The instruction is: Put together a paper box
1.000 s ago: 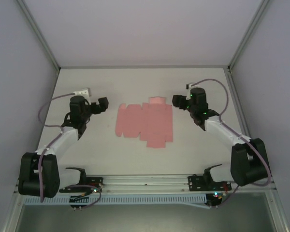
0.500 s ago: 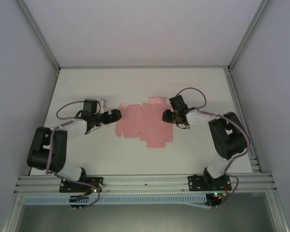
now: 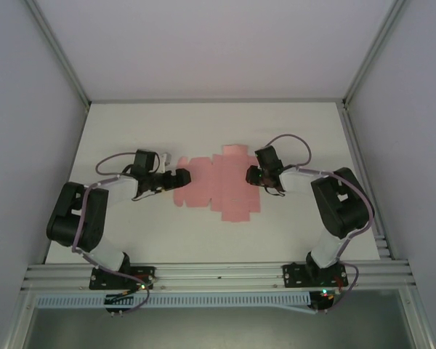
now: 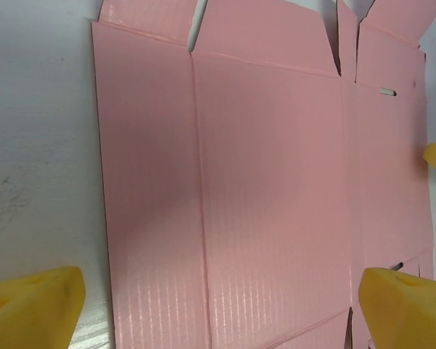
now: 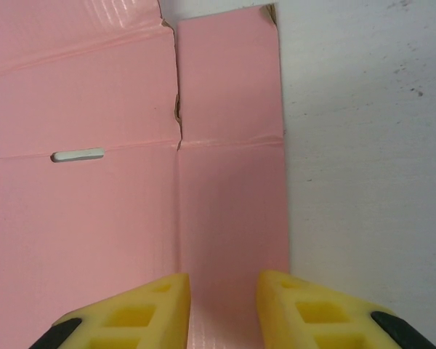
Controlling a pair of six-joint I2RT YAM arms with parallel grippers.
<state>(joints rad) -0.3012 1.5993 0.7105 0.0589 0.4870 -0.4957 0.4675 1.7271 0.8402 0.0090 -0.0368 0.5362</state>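
One paper box (image 3: 216,185), a pale pink die-cut sheet with creases and flaps, lies flat and unfolded in the middle of the white table (image 3: 203,127). At its left edge the left gripper (image 3: 182,177) reaches low over it, yellow fingers (image 4: 36,302) spread wide across the panels. At the right edge the right gripper (image 3: 252,176) hangs over the end strip, its fingers (image 5: 131,313) a narrow gap apart.

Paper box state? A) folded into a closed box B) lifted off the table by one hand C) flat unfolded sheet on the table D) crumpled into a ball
C: the paper box lies flat on the table, its panels and flaps spread out and none folded up.
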